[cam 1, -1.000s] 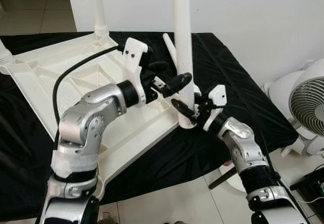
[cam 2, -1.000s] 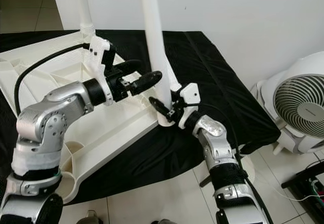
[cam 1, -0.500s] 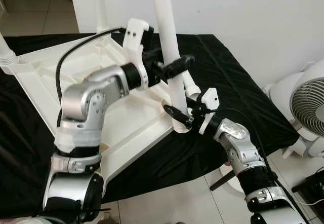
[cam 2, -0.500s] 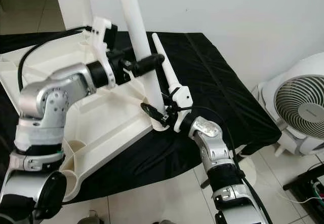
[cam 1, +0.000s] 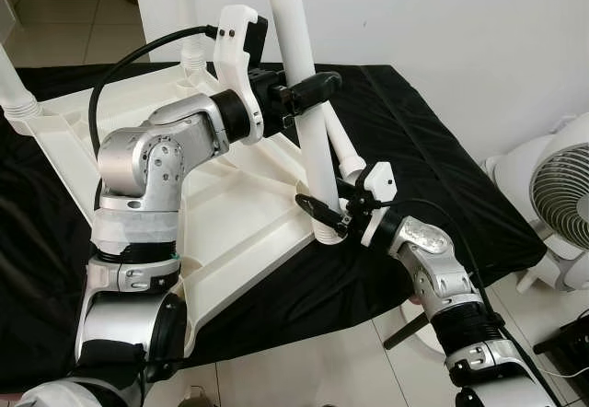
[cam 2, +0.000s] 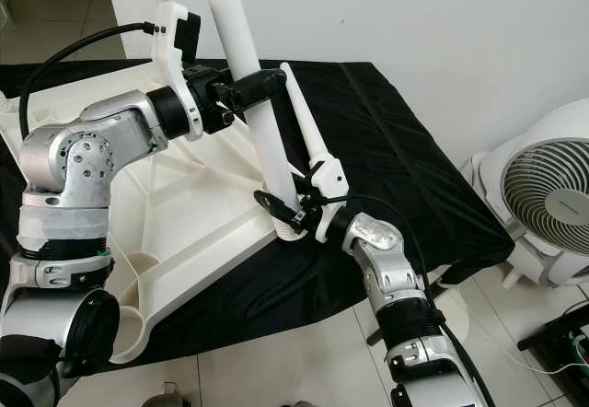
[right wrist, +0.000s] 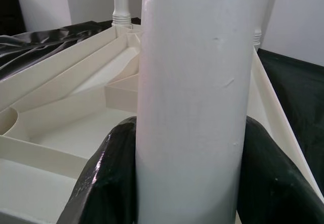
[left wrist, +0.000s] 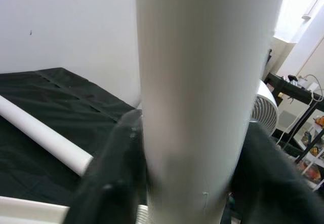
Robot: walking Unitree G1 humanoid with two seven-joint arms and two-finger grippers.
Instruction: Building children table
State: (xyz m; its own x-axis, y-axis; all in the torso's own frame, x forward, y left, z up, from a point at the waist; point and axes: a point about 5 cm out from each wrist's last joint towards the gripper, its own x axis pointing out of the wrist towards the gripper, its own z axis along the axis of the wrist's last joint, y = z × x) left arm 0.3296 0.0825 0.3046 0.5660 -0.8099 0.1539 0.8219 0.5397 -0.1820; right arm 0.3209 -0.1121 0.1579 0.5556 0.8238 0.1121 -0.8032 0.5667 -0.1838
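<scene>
The white table top (cam 1: 225,218) lies upside down on a black cloth (cam 1: 433,158). By its near right corner a white leg (cam 1: 311,154) is held in the air, its top leaning slightly to the left. My left gripper (cam 1: 304,89) is shut on the leg's upper part, the black fingers (left wrist: 114,163) hugging both sides. Low down by the corner, my right gripper (cam 1: 324,215) is shut on the same leg (right wrist: 195,82), its fingers (right wrist: 109,178) wrapped around it. A loose white leg (cam 1: 348,154) lies on the cloth just behind.
Two more legs (cam 1: 189,20) (cam 1: 14,89) stand in the far corners of the table top. A white fan (cam 1: 563,195) stands on the tiled floor to the right. A white wall rises behind the table.
My left gripper has risen along the leg and closed on it higher up. The leg's top has tipped to the left, while the right gripper has stayed at its base.
</scene>
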